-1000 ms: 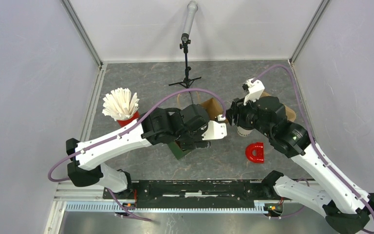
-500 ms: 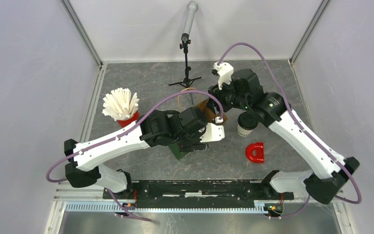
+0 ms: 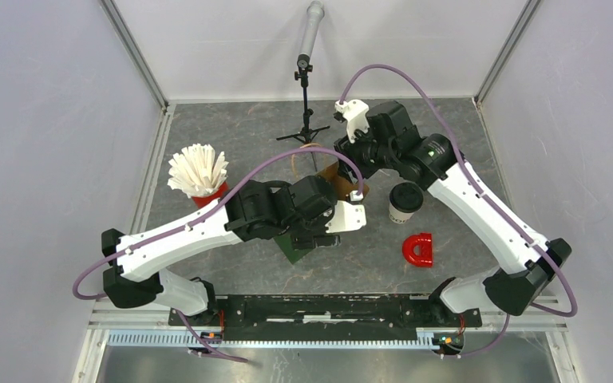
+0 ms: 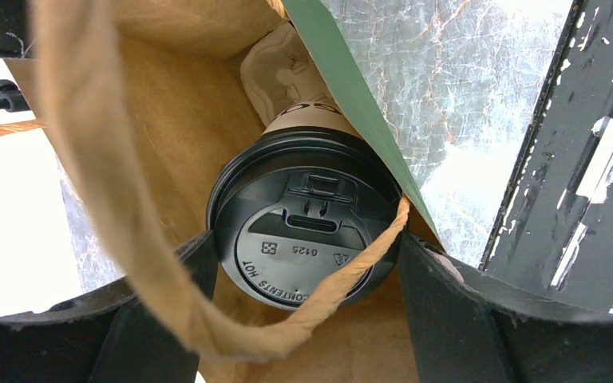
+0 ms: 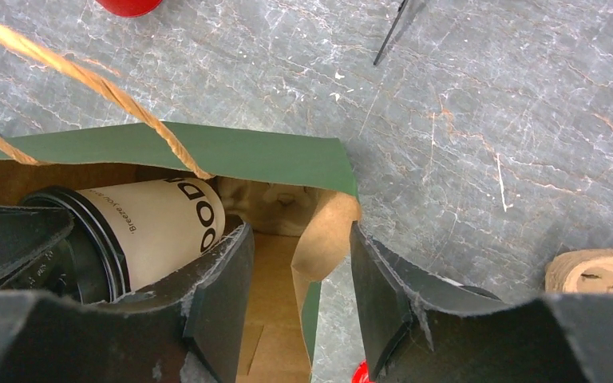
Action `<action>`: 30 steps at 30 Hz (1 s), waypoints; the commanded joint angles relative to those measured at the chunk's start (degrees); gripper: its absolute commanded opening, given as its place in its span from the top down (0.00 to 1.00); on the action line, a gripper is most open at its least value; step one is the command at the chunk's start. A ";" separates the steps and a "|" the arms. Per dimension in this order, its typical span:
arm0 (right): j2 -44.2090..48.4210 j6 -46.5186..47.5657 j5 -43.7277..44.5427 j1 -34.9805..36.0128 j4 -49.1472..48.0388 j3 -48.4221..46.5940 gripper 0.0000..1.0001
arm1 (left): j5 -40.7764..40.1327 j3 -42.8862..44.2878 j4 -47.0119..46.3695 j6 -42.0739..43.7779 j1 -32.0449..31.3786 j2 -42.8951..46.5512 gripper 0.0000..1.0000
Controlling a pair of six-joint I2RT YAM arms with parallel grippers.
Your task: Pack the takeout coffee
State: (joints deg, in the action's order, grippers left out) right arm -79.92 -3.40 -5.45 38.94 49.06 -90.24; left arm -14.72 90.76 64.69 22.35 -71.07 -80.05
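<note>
**A:** Two cups?
**B:** One takeout coffee sits inside the green bag, with the left gripper clamped on its lid. A second cup stands apart on the table.
**A:** Right gripper?
**B:** Jaws apart, straddling the bag's mouth edge.

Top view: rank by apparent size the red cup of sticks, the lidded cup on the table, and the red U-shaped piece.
Largest: red cup of sticks.
Then: lidded cup.
Smallest: red U-shaped piece, though these two look nearly alike and the taller cup stands nearer the camera.
</note>
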 commanded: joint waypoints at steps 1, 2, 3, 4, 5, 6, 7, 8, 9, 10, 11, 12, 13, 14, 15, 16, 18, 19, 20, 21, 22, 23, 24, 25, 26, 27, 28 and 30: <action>-1.72 2.54 -3.46 -0.70 3.25 -3.78 0.48 | -0.11 0.04 -0.29 -1.13 -0.33 1.79 0.42; -2.09 2.77 -3.74 -0.77 3.45 -3.88 0.50 | -0.11 0.04 -0.26 -1.17 -0.27 1.78 0.42; -2.44 2.81 -3.78 -0.80 3.66 -3.97 0.52 | -0.12 0.19 -0.26 -1.22 -0.24 1.83 0.41; -2.52 2.79 -3.86 -0.79 3.48 -3.83 0.53 | -0.10 0.15 -0.26 -1.34 -0.26 1.73 0.42; -2.68 2.89 -4.24 -0.79 3.13 -3.45 0.54 | -0.10 0.17 -0.29 -1.49 -0.24 1.74 0.42; -2.70 2.92 -4.58 -0.80 2.85 -3.06 0.54 | -0.05 0.13 -0.34 -1.59 -0.21 1.73 0.41; -2.98 2.92 -4.82 -0.79 2.84 -2.99 0.55 | -0.01 0.13 -0.35 -1.70 -0.24 1.73 0.42; -3.16 2.92 -4.70 -0.79 2.85 -3.16 0.56 | 0.00 0.16 -0.35 -1.78 -0.24 1.66 0.42; -3.30 2.92 -4.80 -0.79 2.99 -3.40 0.57 | -0.01 0.12 -0.35 -1.86 -0.25 1.65 0.42; -3.50 2.88 -4.83 -0.79 3.26 -4.01 0.57 | -0.05 0.20 -0.31 -1.91 -0.24 1.60 0.42; -3.63 2.94 -4.86 -0.88 3.54 -4.71 0.56 | -0.18 0.28 -0.35 -1.96 -0.27 1.61 0.42; -3.86 2.92 -4.68 -0.88 4.42 -5.78 0.53 | -0.17 0.39 -0.39 -2.04 -0.23 1.65 0.42; -4.06 2.88 -4.05 -0.94 5.35 -7.28 0.50 | -0.33 0.54 -0.37 -2.05 -0.22 1.72 0.42; -4.36 2.92 -3.31 -1.05 6.49 -8.52 0.48 | -0.44 0.58 -0.36 -2.07 -0.22 1.73 0.42; -4.60 2.88 -2.96 -1.19 7.56 -9.98 0.46 | -0.52 0.56 -0.35 -2.02 -0.21 1.79 0.42; -4.75 2.92 -2.80 -1.31 8.29 -10.94 0.44 | -0.66 0.58 -0.35 -1.96 -0.24 1.78 0.42; -4.63 2.96 -3.88 -1.56 8.87 -11.97 0.41 | -0.65 0.40 -0.43 -2.05 -0.26 2.07 0.42; -4.49 2.96 -4.32 -1.65 8.87 -11.98 0.40 | -0.50 0.31 -0.44 -2.05 -0.26 2.09 0.42; -4.36 2.88 -4.47 -1.69 8.82 -11.78 0.38 | -0.40 0.30 -0.37 -1.97 -0.22 2.05 0.43; -4.24 2.88 -4.56 -1.67 8.77 -11.45 0.37 | -0.45 0.36 -0.31 -1.88 -0.22 2.00 0.43; -4.12 2.87 -4.39 -1.74 8.61 -10.85 0.37 | -0.48 0.51 -0.23 -1.78 -0.23 1.88 0.43; -4.01 2.90 -3.87 -1.67 8.44 -10.21 0.36 | -0.54 0.62 -0.33 -1.74 -0.23 1.92 0.43; -3.75 2.87 -3.33 -1.67 8.12 -9.23 0.36 | -0.51 0.68 -0.34 -1.72 -0.22 2.00 0.43; -3.46 4.34 -3.09 -1.68 7.70 -8.42 0.36 | -0.53 0.79 -0.35 -1.65 -0.26 2.00 0.43; -3.31 4.51 -2.73 -1.68 7.34 -7.66 0.36 | -0.54 0.84 -0.22 -1.70 -0.27 1.91 0.43; -3.31 4.67 -2.34 -1.67 7.36 -7.46 0.36 | -0.49 0.89 -0.26 -1.69 -0.28 1.85 0.43; -3.34 4.85 -1.71 -1.66 7.60 -7.62 0.36 | -0.48 0.90 -0.19 -1.86 -0.22 1.79 0.43; -3.51 5.19 -0.34 -1.67 8.29 -8.26 0.36 | -0.32 0.94 -0.25 -2.11 -0.24 1.78 0.43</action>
State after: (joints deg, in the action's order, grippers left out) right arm -84.60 -0.03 -8.29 37.43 56.95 -98.08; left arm -14.94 90.70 64.69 22.17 -71.11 -79.85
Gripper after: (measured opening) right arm 0.643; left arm 0.840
